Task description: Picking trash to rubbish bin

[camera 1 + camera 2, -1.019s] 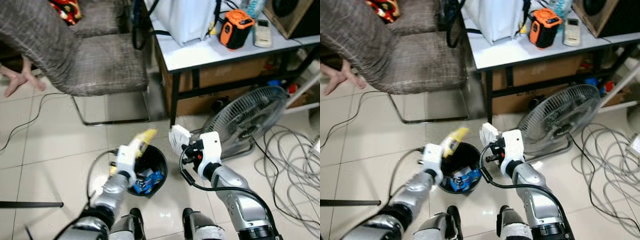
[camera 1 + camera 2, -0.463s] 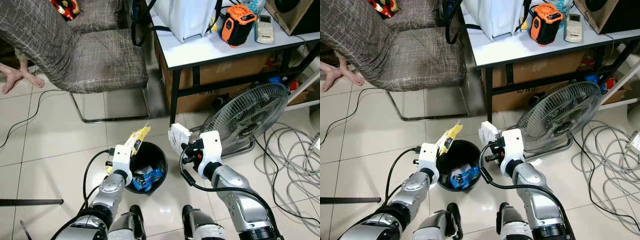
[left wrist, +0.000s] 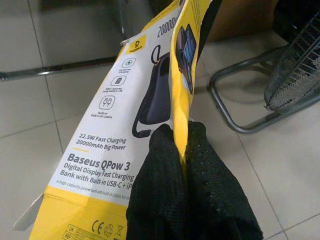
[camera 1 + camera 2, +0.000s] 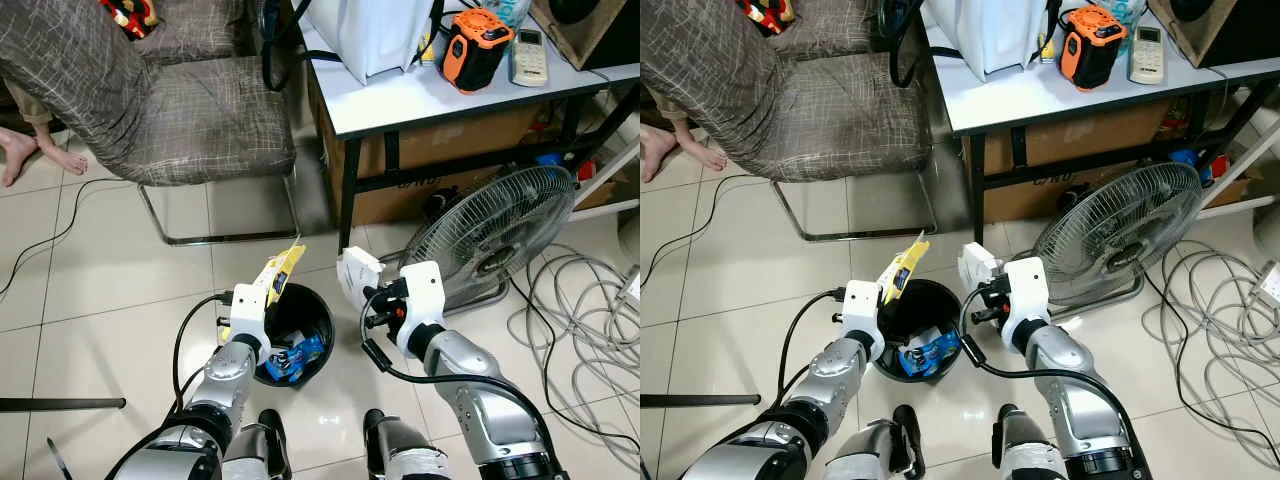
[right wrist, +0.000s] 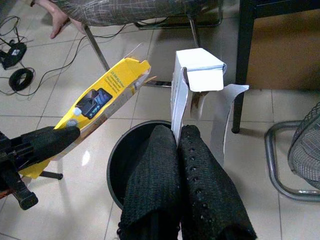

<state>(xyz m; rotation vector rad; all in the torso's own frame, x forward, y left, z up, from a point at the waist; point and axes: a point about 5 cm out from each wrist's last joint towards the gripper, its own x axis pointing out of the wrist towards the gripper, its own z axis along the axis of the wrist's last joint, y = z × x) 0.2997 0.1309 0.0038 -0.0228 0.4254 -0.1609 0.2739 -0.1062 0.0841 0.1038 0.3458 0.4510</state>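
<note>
In the eye views, 2 pieces of trash are held on either side of the black rubbish bin (image 4: 295, 335), presumably for dropping; in the left wrist view, the left gripper (image 3: 181, 145) is clenched on a yellow carton (image 3: 130, 130); in the right wrist view, the right gripper (image 5: 177, 145) is pinched on a white box (image 5: 197, 75) — both near the rim.

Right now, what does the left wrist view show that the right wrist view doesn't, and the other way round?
Left wrist view alone: the print on the yellow box, reading "Baseus QPow 3" and "22.5W Fast Charging", pinched by the left hand.

Right wrist view alone: the right hand shut on a white box, the black rubbish bin near it, and a person's foot by the chair.

Both: the yellow box, the fan's grille and the tiled floor.
</note>
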